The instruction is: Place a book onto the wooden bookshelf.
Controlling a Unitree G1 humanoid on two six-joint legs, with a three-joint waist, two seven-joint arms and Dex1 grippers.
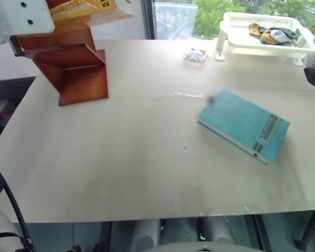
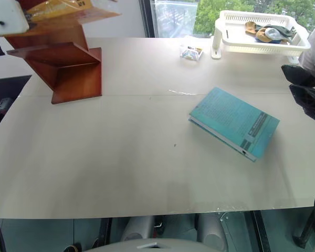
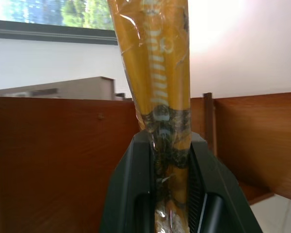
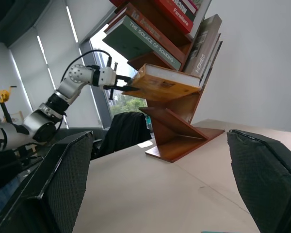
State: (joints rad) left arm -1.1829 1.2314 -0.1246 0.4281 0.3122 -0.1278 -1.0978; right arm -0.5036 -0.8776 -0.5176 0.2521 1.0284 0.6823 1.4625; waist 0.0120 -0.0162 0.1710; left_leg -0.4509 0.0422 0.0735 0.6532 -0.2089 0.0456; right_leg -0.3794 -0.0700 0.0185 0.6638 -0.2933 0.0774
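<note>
The thick orange-yellow book (image 4: pixel 162 82), wrapped in clear film, is held nearly flat just above a tier of the reddish-brown stepped wooden bookshelf (image 4: pixel 177 133), which stands at the surface's far left corner with other books on its upper tiers

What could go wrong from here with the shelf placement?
1. The left gripper pinches the book only at one end, and most of it sticks out unsupported, so it may sag or slip.
2. The book is at the bookshelf beside tilted books; a nudge might topple them.
</note>
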